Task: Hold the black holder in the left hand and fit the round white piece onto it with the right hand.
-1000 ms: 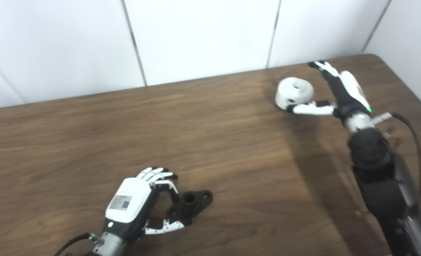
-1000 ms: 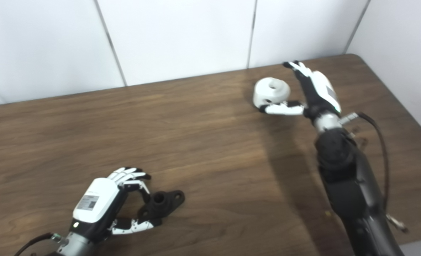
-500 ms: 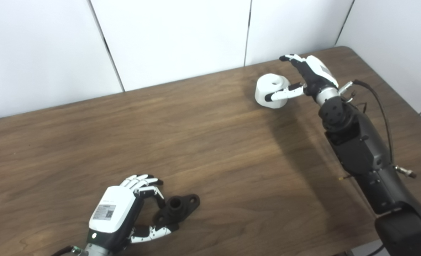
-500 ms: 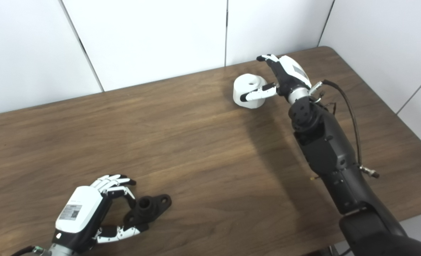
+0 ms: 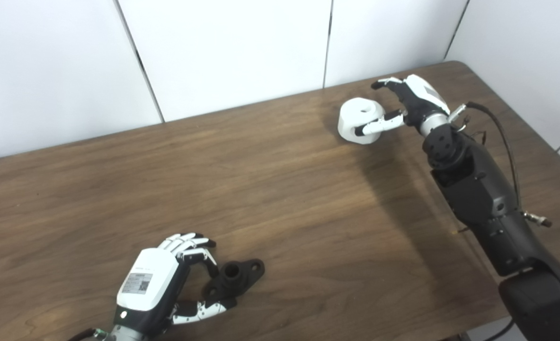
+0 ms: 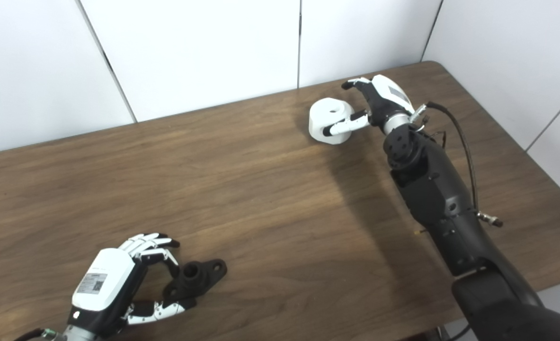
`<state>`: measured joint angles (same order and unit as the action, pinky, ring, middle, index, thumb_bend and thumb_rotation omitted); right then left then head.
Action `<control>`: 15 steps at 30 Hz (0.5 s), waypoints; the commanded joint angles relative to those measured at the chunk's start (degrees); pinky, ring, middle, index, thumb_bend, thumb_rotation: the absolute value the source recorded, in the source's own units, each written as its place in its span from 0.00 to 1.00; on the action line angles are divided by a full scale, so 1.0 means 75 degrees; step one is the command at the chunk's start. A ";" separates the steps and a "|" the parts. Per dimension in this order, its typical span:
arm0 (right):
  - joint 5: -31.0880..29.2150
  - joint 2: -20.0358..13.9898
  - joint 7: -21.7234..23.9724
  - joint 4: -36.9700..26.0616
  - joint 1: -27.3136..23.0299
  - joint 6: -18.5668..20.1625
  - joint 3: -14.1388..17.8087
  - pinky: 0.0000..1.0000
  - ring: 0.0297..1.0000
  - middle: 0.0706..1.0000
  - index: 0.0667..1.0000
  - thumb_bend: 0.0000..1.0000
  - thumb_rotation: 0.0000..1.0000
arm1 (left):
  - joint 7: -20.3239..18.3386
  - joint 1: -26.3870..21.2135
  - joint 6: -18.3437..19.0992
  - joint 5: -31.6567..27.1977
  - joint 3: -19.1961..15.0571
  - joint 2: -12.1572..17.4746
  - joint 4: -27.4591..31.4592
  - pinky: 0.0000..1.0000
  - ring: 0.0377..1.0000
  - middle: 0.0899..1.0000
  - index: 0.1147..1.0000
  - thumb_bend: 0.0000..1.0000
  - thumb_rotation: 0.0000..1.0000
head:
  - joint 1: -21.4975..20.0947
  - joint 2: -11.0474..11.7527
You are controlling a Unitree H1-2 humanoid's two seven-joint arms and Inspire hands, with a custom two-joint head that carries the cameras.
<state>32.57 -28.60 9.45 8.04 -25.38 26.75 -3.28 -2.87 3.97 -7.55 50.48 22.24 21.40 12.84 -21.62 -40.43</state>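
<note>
Resting far right on the wooden table (image 5: 280, 189), the round white piece (image 5: 359, 119) looks rigid, smooth, likely light; the right hand (image 5: 410, 102) cups its sides, fingers not closed. Near left, the left hand (image 5: 166, 279) loosely brackets the black holder (image 5: 235, 279).

Bare table (image 5: 284, 189) lies open between holder (image 5: 235, 279) and white piece (image 5: 360, 121).
</note>
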 commanded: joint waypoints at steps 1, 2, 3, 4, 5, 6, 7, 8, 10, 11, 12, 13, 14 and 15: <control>0.0078 -0.0267 -0.0171 -0.0162 -0.0367 -0.0176 0.0014 0.85 0.99 0.91 0.78 0.91 0.33 | -0.0385 0.0202 0.0306 0.0369 -0.0133 0.0363 -0.0348 0.85 0.82 0.73 0.42 0.52 0.05 | 0.0004 -0.0002; 0.0066 -0.0271 -0.0191 -0.0145 -0.0368 -0.0215 0.0006 0.85 0.99 0.90 0.77 0.91 0.33 | -0.0381 0.0202 0.0311 0.0372 -0.0134 0.0356 -0.0344 0.85 0.82 0.73 0.42 0.52 0.05 | 0.0009 -0.0008; 0.0051 -0.0274 -0.0204 -0.0128 -0.0371 -0.0239 0.0001 0.85 0.99 0.90 0.77 0.91 0.33 | -0.0384 0.0200 0.0318 0.0368 -0.0136 0.0349 -0.0342 0.85 0.82 0.73 0.42 0.52 0.05 | 0.0008 -0.0010; 0.0036 -0.0270 -0.0210 -0.0119 -0.0374 -0.0237 0.0003 0.85 0.99 0.90 0.77 0.91 0.33 | -0.0395 0.0201 0.0325 0.0355 -0.0138 0.0346 -0.0338 0.85 0.82 0.73 0.42 0.52 0.05 | 0.0008 -0.0010; 0.0024 -0.0264 -0.0208 -0.0116 -0.0376 -0.0209 0.0005 0.84 0.99 0.91 0.76 0.91 0.33 | -0.0398 0.0198 0.0328 0.0358 -0.0137 0.0345 -0.0340 0.85 0.82 0.73 0.42 0.52 0.05 | 0.0003 -0.0006; 0.0015 -0.0261 -0.0202 -0.0119 -0.0376 -0.0185 0.0006 0.84 1.00 0.92 0.75 0.91 0.32 | -0.0401 0.0195 0.0332 0.0367 -0.0136 0.0343 -0.0339 0.85 0.82 0.73 0.42 0.52 0.05 | 0.0007 -0.0005; 0.0006 -0.0260 -0.0193 -0.0129 -0.0371 -0.0169 0.0005 0.84 1.00 0.92 0.75 0.91 0.32 | -0.0414 0.0193 0.0344 0.0377 -0.0134 0.0340 -0.0326 0.85 0.82 0.73 0.42 0.52 0.05 | 0.0009 -0.0009; 0.0002 -0.0266 -0.0184 -0.0138 -0.0364 -0.0169 -0.0003 0.84 1.00 0.93 0.74 0.91 0.31 | -0.0430 0.0191 0.0354 0.0383 -0.0132 0.0337 -0.0309 0.85 0.82 0.73 0.42 0.52 0.05 | 0.0004 -0.0007; 0.0022 -0.0310 -0.0166 -0.0149 -0.0346 -0.0246 -0.0055 0.85 0.99 0.91 0.73 0.90 0.31 | -0.0425 0.0191 0.0344 0.0380 -0.0130 0.0335 -0.0297 0.85 0.82 0.73 0.42 0.52 0.05 | 0.0008 -0.0016; 0.0032 -0.0331 -0.0167 -0.0149 -0.0337 -0.0286 -0.0080 0.85 0.98 0.88 0.73 0.89 0.31 | -0.0412 0.0193 0.0337 0.0376 -0.0132 0.0333 -0.0297 0.85 0.82 0.73 0.42 0.52 0.05 | 0.0008 -0.0016; 0.0030 -0.0346 -0.0168 -0.0152 -0.0328 -0.0309 -0.0094 0.85 0.97 0.87 0.72 0.88 0.30 | -0.0407 0.0196 0.0336 0.0376 -0.0133 0.0330 -0.0292 0.85 0.82 0.73 0.42 0.52 0.05 | 0.0011 -0.0024; 0.0029 -0.0357 -0.0155 -0.0164 -0.0323 -0.0292 -0.0109 0.85 0.97 0.87 0.72 0.88 0.30 | -0.0421 0.0199 0.0350 0.0384 -0.0133 0.0326 -0.0272 0.85 0.82 0.73 0.42 0.52 0.05 | 0.0016 -0.0032; 0.0025 -0.0360 -0.0142 -0.0182 -0.0321 -0.0256 -0.0120 0.85 0.97 0.87 0.72 0.88 0.30 | -0.0433 0.0199 0.0357 0.0387 -0.0133 0.0325 -0.0260 0.85 0.82 0.73 0.42 0.52 0.05 | 0.0016 -0.0032; 0.0003 -0.0355 -0.0141 -0.0199 -0.0316 -0.0242 -0.0114 0.85 0.97 0.88 0.73 0.88 0.30 | -0.0457 0.0200 0.0374 0.0389 -0.0134 0.0322 -0.0240 0.85 0.82 0.73 0.42 0.52 0.05 | 0.0020 -0.0040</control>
<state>32.32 -29.25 9.21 8.41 -25.35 26.31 -4.55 -2.92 3.97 -7.55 50.49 22.21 21.39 12.87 -21.45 -40.69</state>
